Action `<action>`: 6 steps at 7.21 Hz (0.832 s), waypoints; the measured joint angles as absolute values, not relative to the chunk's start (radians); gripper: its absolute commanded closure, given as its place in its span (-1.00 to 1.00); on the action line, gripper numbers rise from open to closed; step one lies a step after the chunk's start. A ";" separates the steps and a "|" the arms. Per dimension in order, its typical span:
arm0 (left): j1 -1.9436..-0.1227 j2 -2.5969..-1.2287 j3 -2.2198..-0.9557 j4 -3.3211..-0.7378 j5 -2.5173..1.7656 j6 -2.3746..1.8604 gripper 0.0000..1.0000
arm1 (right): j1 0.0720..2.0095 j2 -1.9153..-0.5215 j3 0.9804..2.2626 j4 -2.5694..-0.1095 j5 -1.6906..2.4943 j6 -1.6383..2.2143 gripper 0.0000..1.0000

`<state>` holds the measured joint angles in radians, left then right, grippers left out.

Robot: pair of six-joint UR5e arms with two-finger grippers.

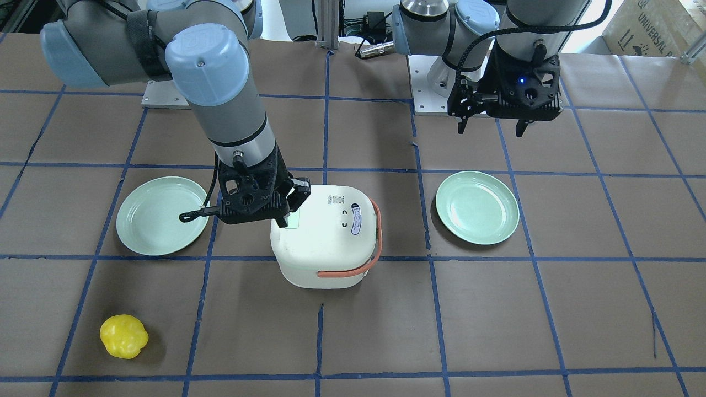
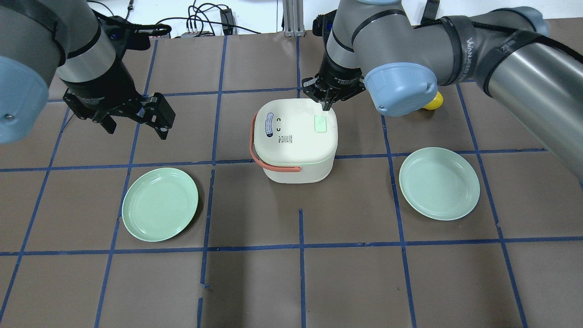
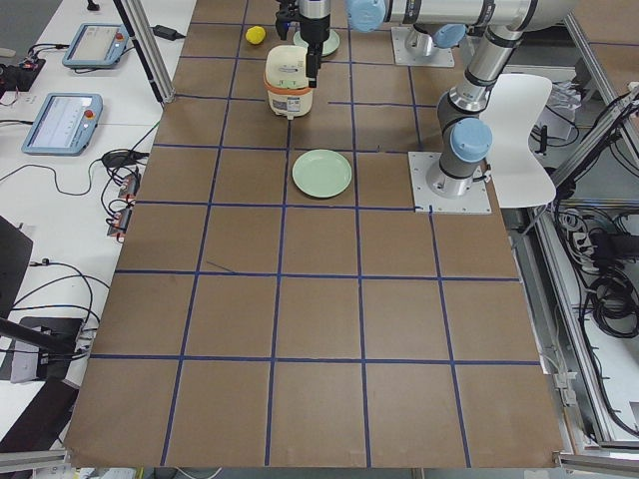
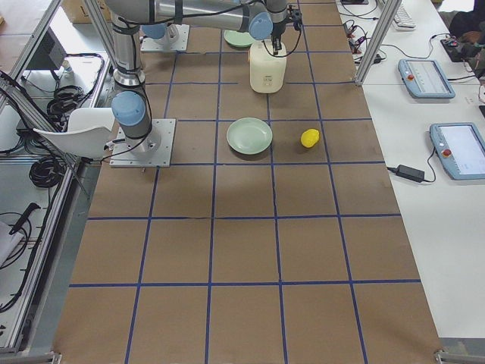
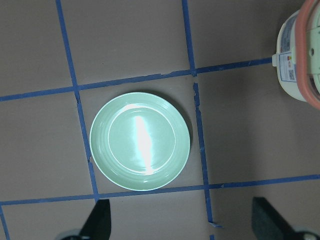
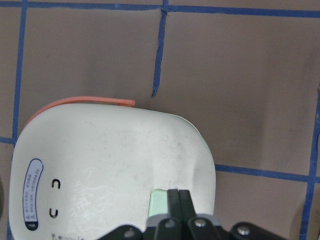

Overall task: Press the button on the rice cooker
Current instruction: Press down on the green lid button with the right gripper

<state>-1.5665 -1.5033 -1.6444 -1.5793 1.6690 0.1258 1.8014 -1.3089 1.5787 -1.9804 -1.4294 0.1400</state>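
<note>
The white rice cooker (image 2: 296,136) stands mid-table with its lid shut and its orange-red handle (image 2: 253,146) folded down. A mint-green button (image 2: 321,123) sits on the lid. My right gripper (image 2: 326,107) is shut, fingers pressed together, with its tips at the button's edge. It also shows in the front view (image 1: 283,222) and the right wrist view (image 6: 178,199), beside the button (image 6: 159,202). I cannot tell if it touches. My left gripper (image 2: 136,126) is open and empty, hovering off to the cooker's left, above a plate (image 5: 140,141).
Two mint-green plates (image 2: 160,203) (image 2: 439,183) lie either side of the cooker. A yellow bell pepper (image 1: 123,336) lies near the far edge on my right side, partly hidden behind my right arm in the overhead view (image 2: 432,102).
</note>
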 measured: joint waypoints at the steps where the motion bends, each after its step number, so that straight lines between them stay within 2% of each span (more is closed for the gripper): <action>1: -1.566 -1.503 -1.644 -1.579 1.669 0.126 -1.00 | 1.804 -1.310 1.587 -1.982 -1.414 0.147 0.86; 6: -1.566 -1.503 -1.644 -1.580 1.669 0.126 -1.00 | 1.815 -1.316 1.642 -2.012 -1.401 0.155 0.85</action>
<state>-1.5662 -1.5033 -1.6444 -1.5796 1.6694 0.1258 1.8146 -1.3157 1.6425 -2.0121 -1.4009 0.1554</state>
